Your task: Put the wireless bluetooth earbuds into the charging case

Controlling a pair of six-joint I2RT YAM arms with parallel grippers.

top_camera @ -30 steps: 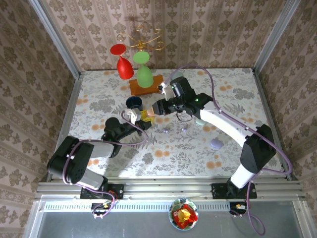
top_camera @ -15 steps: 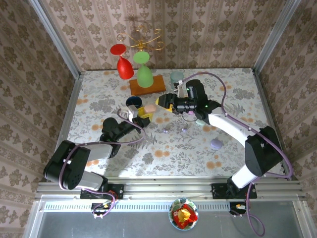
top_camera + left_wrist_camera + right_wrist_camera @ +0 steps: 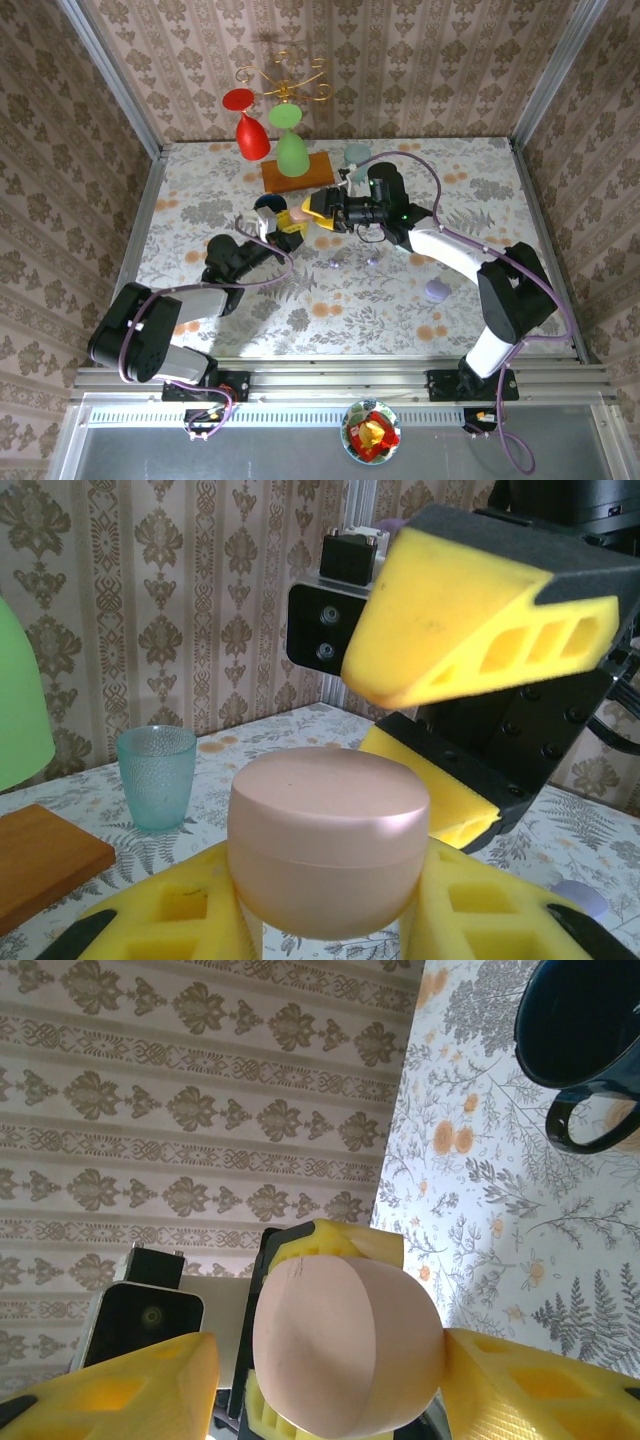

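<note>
Pink case (image 3: 328, 850): clamped between narrowed jaws of left gripper (image 3: 330, 910). Right gripper (image 3: 330, 1360): jaws spread wide either side of case. Two earbuds (image 3: 333, 265): seen loose on table (image 3: 200, 190).

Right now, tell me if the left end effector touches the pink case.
Touching: in the left wrist view, the left end effector clamps the pink case between both fingers.

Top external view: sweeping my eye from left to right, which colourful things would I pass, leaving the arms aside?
Red wine glass → green wine glass → teal tumbler → lilac pebble-shaped case.
</note>
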